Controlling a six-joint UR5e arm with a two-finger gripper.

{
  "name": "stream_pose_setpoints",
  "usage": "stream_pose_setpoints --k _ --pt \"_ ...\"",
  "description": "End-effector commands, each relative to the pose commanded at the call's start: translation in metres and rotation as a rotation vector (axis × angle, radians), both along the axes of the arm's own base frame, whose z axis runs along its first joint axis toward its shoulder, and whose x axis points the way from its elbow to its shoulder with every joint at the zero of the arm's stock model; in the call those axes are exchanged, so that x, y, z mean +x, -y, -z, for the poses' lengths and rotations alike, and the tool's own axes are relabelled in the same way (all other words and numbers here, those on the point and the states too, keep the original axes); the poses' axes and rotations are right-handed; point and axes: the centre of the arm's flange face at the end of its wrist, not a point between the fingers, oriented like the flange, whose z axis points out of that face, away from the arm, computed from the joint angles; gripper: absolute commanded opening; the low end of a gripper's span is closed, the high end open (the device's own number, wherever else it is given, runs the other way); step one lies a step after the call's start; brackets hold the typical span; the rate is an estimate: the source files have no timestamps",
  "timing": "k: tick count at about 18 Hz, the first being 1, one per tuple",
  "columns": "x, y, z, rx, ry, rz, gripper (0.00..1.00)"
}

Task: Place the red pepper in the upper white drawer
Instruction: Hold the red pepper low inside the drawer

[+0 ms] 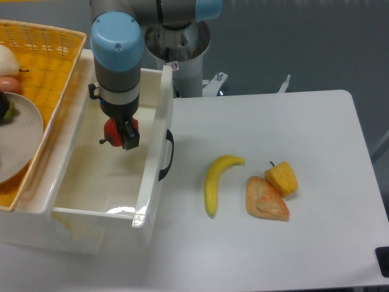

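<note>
One table [304,243] carries everything here, and the biggest thing on it is the upper white drawer [152,182], pulled open at the left with its black handle [168,155] facing right. Behind and to the left of it sits a yellow wicker basket [58,55] holding a plate [18,140]. Above the drawer's far half hangs the arm, and its gripper [120,132] is clamped on the red pepper [111,129], which is held over the white floor of the drawer, inside its walls but not resting on anything I can see. Off to the right, well apart from the drawer, lie a banana [216,180], a piece of bread [265,199] and a yellow pepper [282,178]. The main risk, as I judge it, is a release from height: the glossy pepper could bounce or roll on the smooth plastic. A descent drifting right could also knock the fingers against the drawer's front wall.
</note>
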Motion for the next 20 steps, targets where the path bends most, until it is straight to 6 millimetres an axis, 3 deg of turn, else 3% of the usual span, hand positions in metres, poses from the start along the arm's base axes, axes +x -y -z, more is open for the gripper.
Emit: stream_pose_setpoints --k 20 --pt "-0.0008 -0.0024 0.0067 -0.011 0.006 0.002 0.74"
